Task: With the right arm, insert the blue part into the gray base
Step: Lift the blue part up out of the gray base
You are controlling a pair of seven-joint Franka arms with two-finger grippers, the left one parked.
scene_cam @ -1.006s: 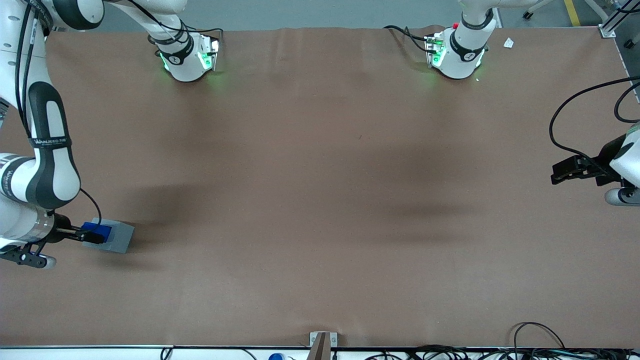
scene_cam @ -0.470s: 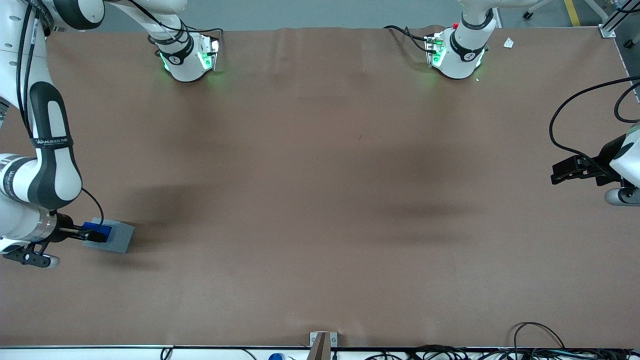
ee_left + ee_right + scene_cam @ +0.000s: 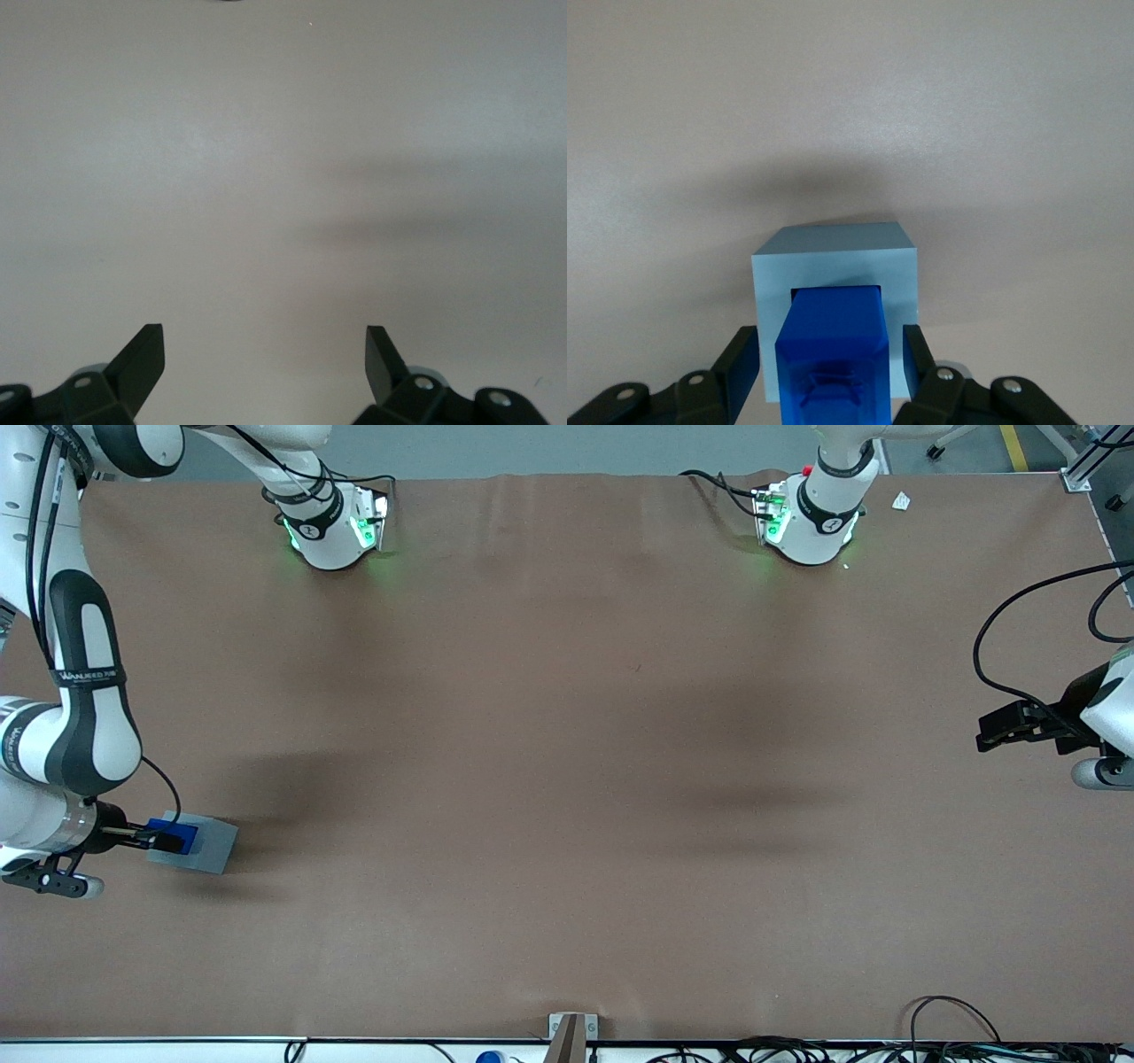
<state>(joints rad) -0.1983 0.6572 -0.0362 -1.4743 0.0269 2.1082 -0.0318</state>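
Note:
The blue part (image 3: 833,341) stands in the square recess of the gray base (image 3: 833,252). My right gripper (image 3: 830,367) straddles the part. Its black fingers (image 3: 742,365) stand a little off the part on both sides, with strips of gray base showing in the gaps, so it is open. In the front view the gray base (image 3: 211,849) rests on the brown table toward the working arm's end. There the blue part (image 3: 175,836) sits on it, with the gripper (image 3: 164,838) over it and the right arm (image 3: 84,717) above.
The brown table mat (image 3: 567,779) stretches wide toward the parked arm's end. The two arm bases (image 3: 332,522) glow green at the table edge farthest from the front camera. Cables (image 3: 957,1036) lie along the nearest edge.
The wrist has shifted only slightly over the base. The blue part has not moved against the gray base since a second ago.

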